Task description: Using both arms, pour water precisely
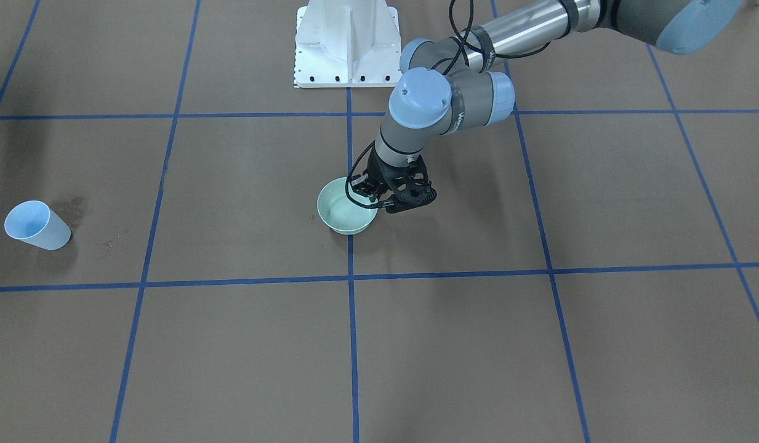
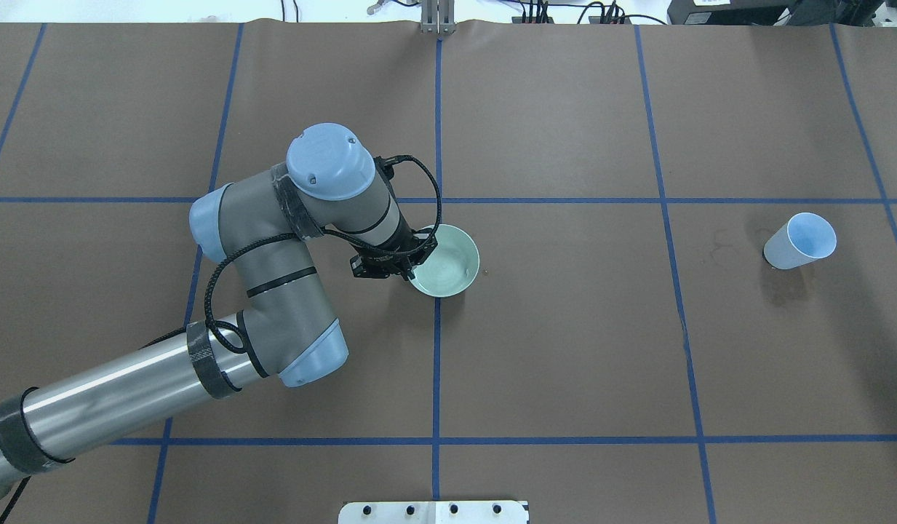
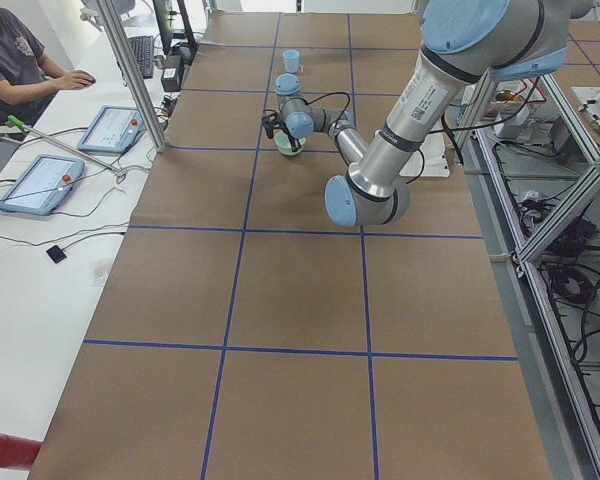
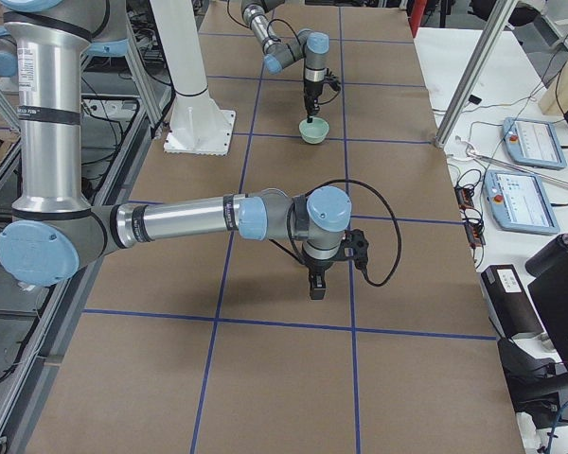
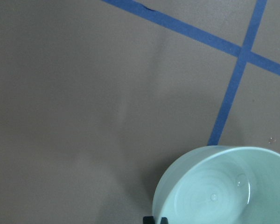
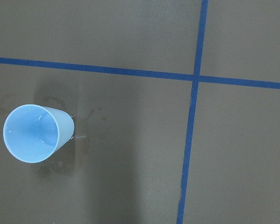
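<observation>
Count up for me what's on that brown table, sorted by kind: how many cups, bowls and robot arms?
blue cup: 1
green bowl: 1
robot arms: 2, the left arm and the right arm
Total: 4
</observation>
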You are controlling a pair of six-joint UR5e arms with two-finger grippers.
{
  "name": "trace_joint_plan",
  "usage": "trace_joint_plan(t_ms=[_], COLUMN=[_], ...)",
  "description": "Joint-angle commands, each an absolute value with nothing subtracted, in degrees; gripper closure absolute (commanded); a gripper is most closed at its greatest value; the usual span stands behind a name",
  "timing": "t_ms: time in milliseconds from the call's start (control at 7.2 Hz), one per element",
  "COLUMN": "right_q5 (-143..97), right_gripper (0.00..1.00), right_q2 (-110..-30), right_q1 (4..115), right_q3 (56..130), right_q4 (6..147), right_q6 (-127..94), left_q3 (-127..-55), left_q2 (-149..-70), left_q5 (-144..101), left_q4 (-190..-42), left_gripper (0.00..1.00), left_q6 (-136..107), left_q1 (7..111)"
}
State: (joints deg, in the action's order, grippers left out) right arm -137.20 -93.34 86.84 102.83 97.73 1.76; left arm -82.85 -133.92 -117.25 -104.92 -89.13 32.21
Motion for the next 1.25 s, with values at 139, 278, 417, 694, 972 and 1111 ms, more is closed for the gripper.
trace_joint_plan(t_ms=[139,278,417,694,972,1111], right_q5=[-137.2,-137.2,-137.2,-137.2,-137.3,-140.4], right_gripper=[0.0,0.0,0.0,0.0,0.0,0.0], right_q2=[-93.3,-93.3,-93.3,-93.3,-93.3,-93.3], right_q1=[86.8,86.8,86.8,86.8,86.8,85.2], right_q3=[102.8,102.9,102.9,102.9,104.5,104.9], right_q4=[97.7,97.7,97.7,97.7,97.7,97.5], right_q6=[1.8,1.8,1.8,1.8,1.8,1.8], left_q3=[-82.4,-82.2,-82.0,-82.0,-83.8,-87.1], left_q2=[-133.9,-133.9,-134.1,-134.1,-134.2,-133.3], left_q5=[-117.2,-117.2,-117.2,-117.2,-117.3,-117.4], left_q4=[-104.9,-104.9,-104.9,-106.4,-108.3,-108.1], left_gripper=[1.0,0.94,0.54,0.42,0.17,0.01], left_q6=[-89.1,-89.1,-89.4,-89.7,-89.7,-89.7], left_q1=[32.3,32.2,32.2,32.3,33.0,33.9])
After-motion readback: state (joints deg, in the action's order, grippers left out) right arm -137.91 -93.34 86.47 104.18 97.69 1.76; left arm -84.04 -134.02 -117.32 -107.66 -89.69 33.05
